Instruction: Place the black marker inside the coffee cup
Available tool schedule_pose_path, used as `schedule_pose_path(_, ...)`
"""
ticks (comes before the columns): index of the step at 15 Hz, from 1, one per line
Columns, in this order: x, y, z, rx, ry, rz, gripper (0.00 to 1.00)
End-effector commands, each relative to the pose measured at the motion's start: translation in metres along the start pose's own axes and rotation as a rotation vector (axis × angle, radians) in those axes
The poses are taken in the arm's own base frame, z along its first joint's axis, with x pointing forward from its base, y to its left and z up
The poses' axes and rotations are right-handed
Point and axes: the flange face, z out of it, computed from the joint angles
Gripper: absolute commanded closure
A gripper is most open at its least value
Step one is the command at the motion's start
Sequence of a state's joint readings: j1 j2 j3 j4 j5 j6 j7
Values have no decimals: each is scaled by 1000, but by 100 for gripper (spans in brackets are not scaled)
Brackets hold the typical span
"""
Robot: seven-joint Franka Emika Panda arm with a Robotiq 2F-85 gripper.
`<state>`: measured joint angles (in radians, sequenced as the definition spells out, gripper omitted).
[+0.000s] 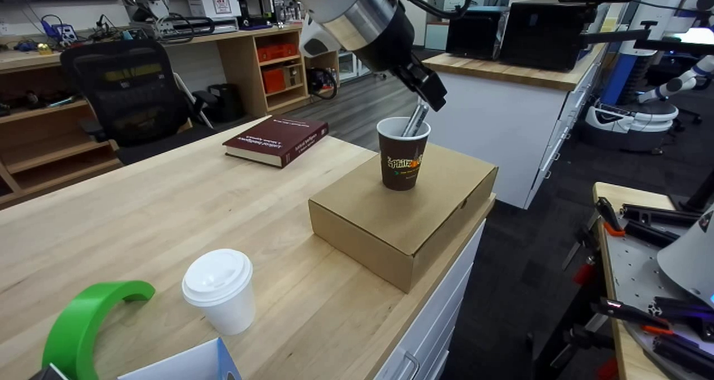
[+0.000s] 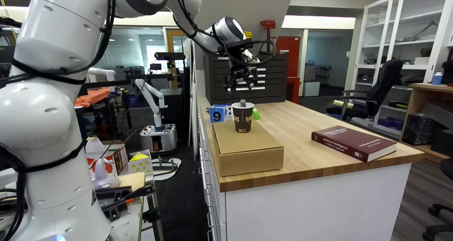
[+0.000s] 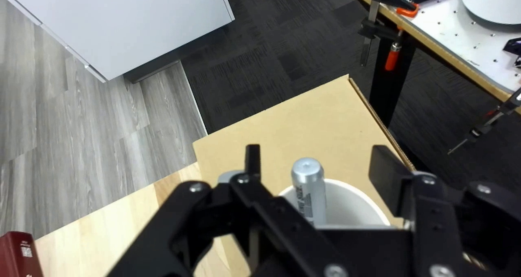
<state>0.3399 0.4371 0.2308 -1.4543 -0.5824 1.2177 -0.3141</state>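
The marker is a silver-grey stick with dark print; no all-black stick shows. It stands tilted inside the coffee cup, its upper end above the rim, in both exterior views (image 1: 415,120) (image 2: 242,103) and the wrist view (image 3: 310,187). Its lower end is hidden in the cup. The dark brown paper cup (image 1: 400,163) (image 2: 243,119) has a white rim (image 3: 362,201) and stands upright on a cardboard box. My gripper (image 1: 437,94) (image 2: 240,87) is open above the cup. In the wrist view the marker shows between the spread fingers (image 3: 315,157), touching neither.
The cardboard box (image 1: 357,204) sits at the table's edge. A maroon book (image 1: 276,139), a white lidded cup (image 1: 220,290), a green arch (image 1: 75,324) and a blue-and-white box (image 2: 218,113) are also on the table (image 1: 167,212). A side table with clamps (image 1: 630,290) stands across a gap.
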Motion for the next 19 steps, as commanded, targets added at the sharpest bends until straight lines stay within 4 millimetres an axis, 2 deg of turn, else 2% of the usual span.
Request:
schedule_pose_path(1, -22, 10, -17, 13, 55, 16, 2)
schedule_pose_path(4, -37, 19, -20, 73, 121, 57, 0)
schedule_pose_path(10, -74, 47, -10, 292, 301, 199, 0)
schedule_pose_path(15, -99, 61, -2, 348, 478, 376, 0)
schedule_pose_path(16, -81, 71, -10, 330, 419, 297, 0)
schedule_pose_path(19, -82, 70, -10, 329, 425, 301, 0)
